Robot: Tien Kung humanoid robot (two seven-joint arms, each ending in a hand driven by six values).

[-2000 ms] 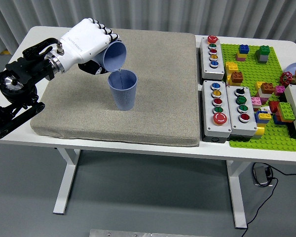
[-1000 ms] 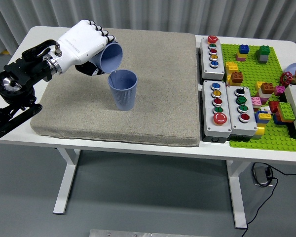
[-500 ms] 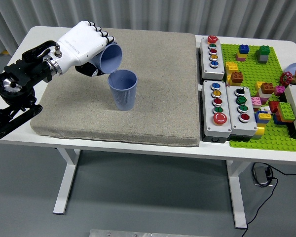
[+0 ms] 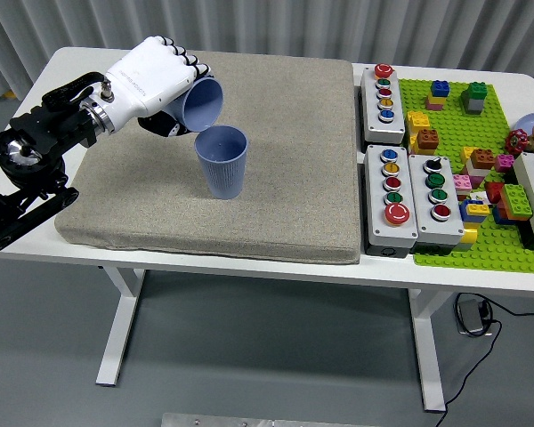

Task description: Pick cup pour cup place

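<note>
Blue tilted cup (image 4: 203,104) gripped by left hand (image 4: 151,82) | 11 o'clock above standing cup (image 4: 222,161) | pour step | next: upright, place down.

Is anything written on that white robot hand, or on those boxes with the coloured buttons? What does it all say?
White left hand: a line of dark print runs along its back, too small and blurred to read.
Button boxes: no legible labels; only the coloured buttons show.
Held cup and standing cup: plain blue, no print.
Grey mat: no text.
</note>
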